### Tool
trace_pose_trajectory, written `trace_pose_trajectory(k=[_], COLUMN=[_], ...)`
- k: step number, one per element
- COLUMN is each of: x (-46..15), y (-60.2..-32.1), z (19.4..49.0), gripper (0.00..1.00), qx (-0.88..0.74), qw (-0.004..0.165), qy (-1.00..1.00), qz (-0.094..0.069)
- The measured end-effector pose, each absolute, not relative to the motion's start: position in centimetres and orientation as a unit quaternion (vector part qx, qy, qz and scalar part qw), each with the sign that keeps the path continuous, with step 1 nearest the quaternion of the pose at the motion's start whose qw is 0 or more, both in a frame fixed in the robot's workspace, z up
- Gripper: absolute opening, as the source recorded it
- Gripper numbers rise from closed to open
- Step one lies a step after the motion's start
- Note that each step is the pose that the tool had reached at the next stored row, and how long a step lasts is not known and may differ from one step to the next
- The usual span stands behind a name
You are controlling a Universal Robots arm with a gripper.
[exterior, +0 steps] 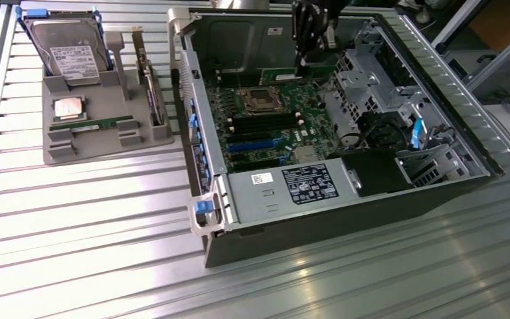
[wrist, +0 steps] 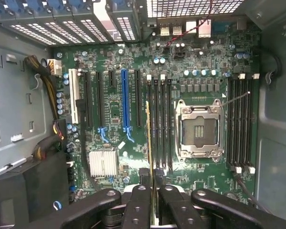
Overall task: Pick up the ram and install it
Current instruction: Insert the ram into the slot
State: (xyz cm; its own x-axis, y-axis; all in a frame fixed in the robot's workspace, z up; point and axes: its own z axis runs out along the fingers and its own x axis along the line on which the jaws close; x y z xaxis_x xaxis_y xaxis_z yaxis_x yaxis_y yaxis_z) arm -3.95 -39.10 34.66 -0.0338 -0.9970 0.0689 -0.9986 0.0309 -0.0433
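The ram (wrist: 148,138) shows edge-on as a thin green-yellow strip running out from between my fingers. My gripper (wrist: 151,180) is shut on it, holding it above the motherboard (wrist: 114,71). The strip hangs over the bank of black memory slots (wrist: 161,124) beside the empty silver processor socket (wrist: 199,130); I cannot tell whether it touches a slot. In the exterior view my gripper (exterior: 313,36) reaches down into the far end of the open computer case (exterior: 326,219).
A second bank of black slots (wrist: 240,124) lies beyond the socket. Blue and black expansion slots (wrist: 125,102), a heatsink (wrist: 103,163) and cables (wrist: 43,81) surround the spot. On the exterior view's left a grey tray (exterior: 104,143) holds a hard drive (exterior: 69,46), a processor (exterior: 69,106), a bracketed card (exterior: 151,90) and a green stick (exterior: 95,122).
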Motion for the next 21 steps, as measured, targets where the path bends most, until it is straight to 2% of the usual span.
trace_pose_trajectory(k=[21], x=[-4.0], y=[-39.3], z=[32.1], gripper=[0.13], qx=[0.695], qw=[0.01], qy=[-0.718], qz=[0.04])
